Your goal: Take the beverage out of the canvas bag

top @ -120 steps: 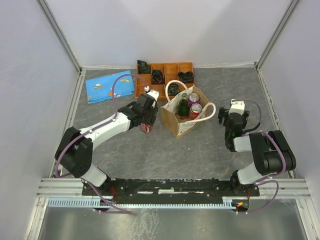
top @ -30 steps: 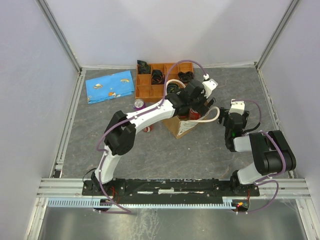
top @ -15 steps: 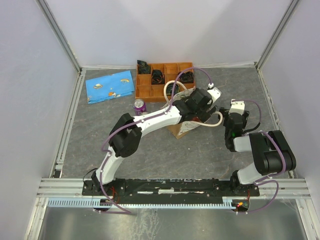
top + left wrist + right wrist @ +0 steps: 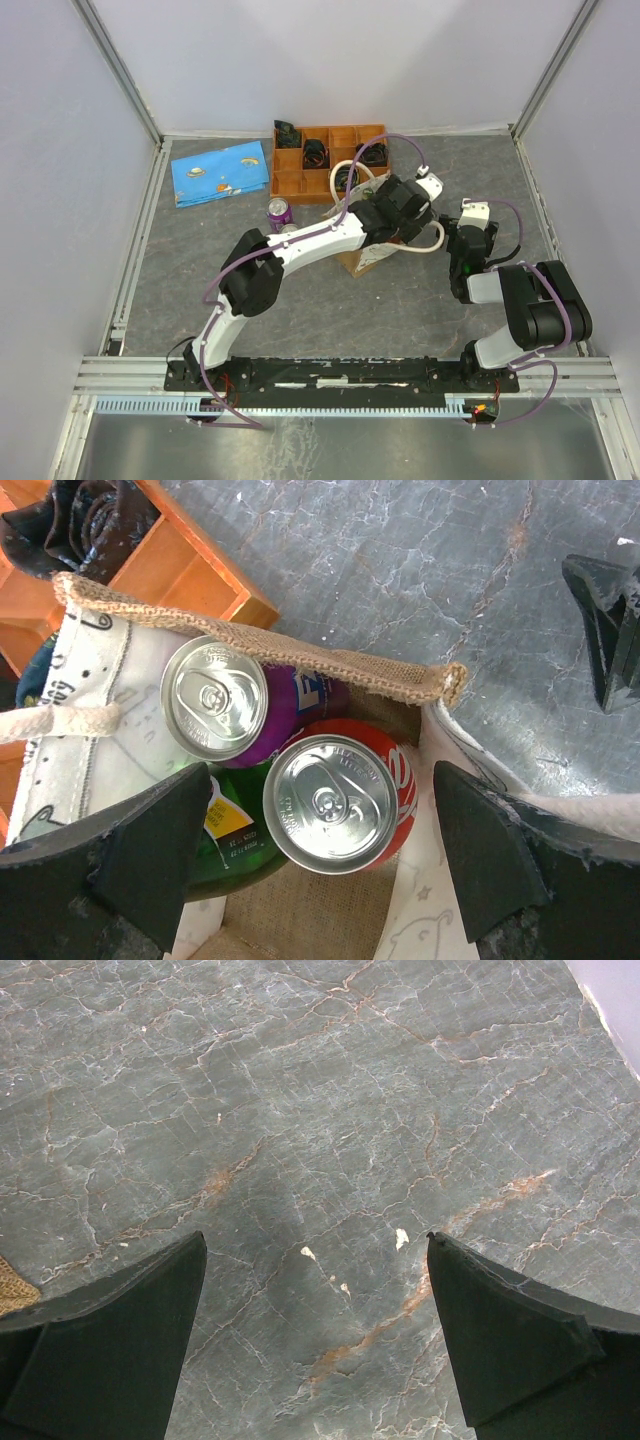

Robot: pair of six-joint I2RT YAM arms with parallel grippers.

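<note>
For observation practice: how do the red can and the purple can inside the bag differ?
The red can is red-sided; the purple can purple. The red can sits midway between the left gripper's open fingers; the purple can lies off toward the canvas bag's rim. Both stand upright, tops sealed.

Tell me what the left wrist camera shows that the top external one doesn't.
Left wrist only: inside the canvas bag, a purple can, a red can and a green bottle packed together, with the left gripper open above the red can. Top external only: a second purple can standing on the table left of the bag, the blue printed item at back left, and the right gripper right of the bag; the left arm hides the bag's inside there. Both: the bag itself and the orange tray behind it.
</note>
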